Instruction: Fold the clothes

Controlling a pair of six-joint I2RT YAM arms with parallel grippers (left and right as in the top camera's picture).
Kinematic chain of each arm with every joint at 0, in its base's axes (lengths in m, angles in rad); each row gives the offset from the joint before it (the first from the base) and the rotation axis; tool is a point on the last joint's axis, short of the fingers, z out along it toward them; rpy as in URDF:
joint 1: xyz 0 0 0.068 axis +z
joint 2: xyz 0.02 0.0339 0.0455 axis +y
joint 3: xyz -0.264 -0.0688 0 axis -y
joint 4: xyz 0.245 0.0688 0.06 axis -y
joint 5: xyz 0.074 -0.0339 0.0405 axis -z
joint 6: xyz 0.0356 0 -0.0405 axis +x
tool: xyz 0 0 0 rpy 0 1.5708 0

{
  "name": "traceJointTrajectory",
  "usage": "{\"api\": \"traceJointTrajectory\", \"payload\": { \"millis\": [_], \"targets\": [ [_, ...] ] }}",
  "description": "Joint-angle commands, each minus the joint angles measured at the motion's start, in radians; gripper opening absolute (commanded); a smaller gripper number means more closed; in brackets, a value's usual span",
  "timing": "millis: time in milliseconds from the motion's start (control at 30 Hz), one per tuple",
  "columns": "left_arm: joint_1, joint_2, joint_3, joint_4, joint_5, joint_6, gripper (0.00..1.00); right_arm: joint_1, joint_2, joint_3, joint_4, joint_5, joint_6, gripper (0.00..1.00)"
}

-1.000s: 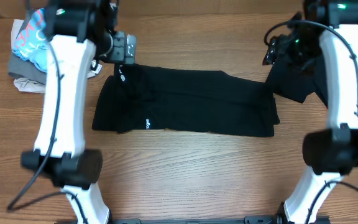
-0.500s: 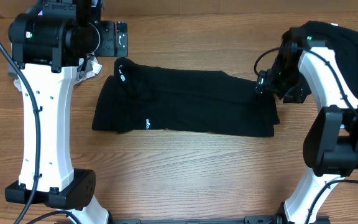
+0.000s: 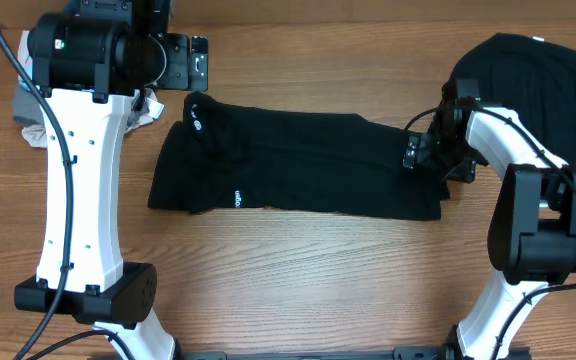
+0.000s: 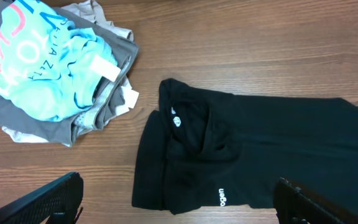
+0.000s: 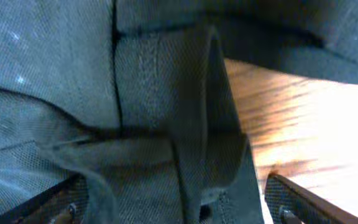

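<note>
Now we straddle the black garment (image 3: 298, 165) with the right gripper (image 5: 176, 208).
Jaws apart, left gripper (image 4: 182, 202) likewise; pinch all layers.

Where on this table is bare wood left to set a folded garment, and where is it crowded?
Widest free patch: the front strip of the wooden table, between the long black garment and the near edge. A narrower strip lies behind that garment. Crowded: far-left mixed clothes pile, far-right black heap.
</note>
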Motion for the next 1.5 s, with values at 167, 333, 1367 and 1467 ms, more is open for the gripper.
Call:
{"api": "traceJointTrajectory", "payload": {
  "millis": [167, 333, 1367, 1467],
  "targets": [
    [-0.006, 0.008, 0.006, -0.016, -0.021, 0.001, 1.0, -0.002, -0.003, -0.094, 0.063, -0.078, 0.025, 0.61],
    [-0.006, 0.009, 0.006, -0.017, -0.02, 0.001, 1.0, -0.002, -0.003, -0.123, 0.071, -0.136, 0.036, 0.04],
    [-0.006, 0.023, 0.006, -0.026, -0.021, 0.001, 1.0, 0.002, -0.16, 0.153, -0.263, -0.175, 0.005, 0.04],
    [-0.006, 0.026, 0.006, -0.019, -0.021, 0.001, 1.0, 0.064, -0.16, 0.153, -0.249, -0.174, 0.056, 0.04]
  ]
}}
